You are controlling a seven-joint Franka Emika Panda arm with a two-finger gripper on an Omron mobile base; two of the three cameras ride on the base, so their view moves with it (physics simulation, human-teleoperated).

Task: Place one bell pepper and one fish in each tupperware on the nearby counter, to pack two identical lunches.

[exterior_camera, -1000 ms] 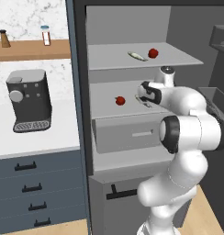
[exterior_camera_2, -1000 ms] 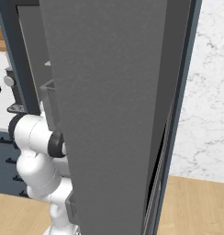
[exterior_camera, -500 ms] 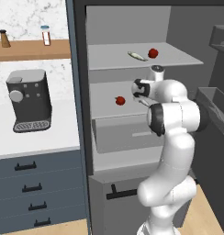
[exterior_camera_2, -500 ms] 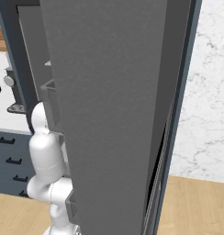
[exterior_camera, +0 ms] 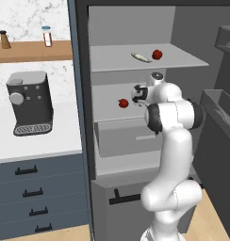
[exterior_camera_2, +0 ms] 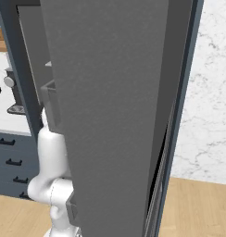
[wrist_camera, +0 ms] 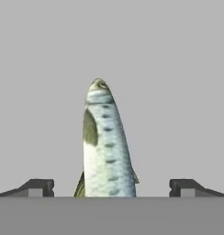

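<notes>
The white arm reached into the open refrigerator, its hand at the level of the middle shelf. In the hand view the gripper stood with its two dark fingertips wide apart and nothing between them clamped; a silvery, blue-spotted fish lay on the pale shelf surface straight ahead, running lengthwise away from the hand, its near end between the two tips but touching neither. From the left base view the hand was just right of a red bell pepper on that middle shelf; the fish in front of the hand was probably hidden behind the wrist there, though I could not be sure. On the upper shelf lay a second fish with another red bell pepper just beside it to the right. To the left of the refrigerator ran the white counter over dark blue-grey drawers, with a grey coffee machine standing on it, and above that a wooden wall shelf carried small bottles. From the right base view the open refrigerator door covered most of the scene, with part of the arm showing at its left edge.
</notes>
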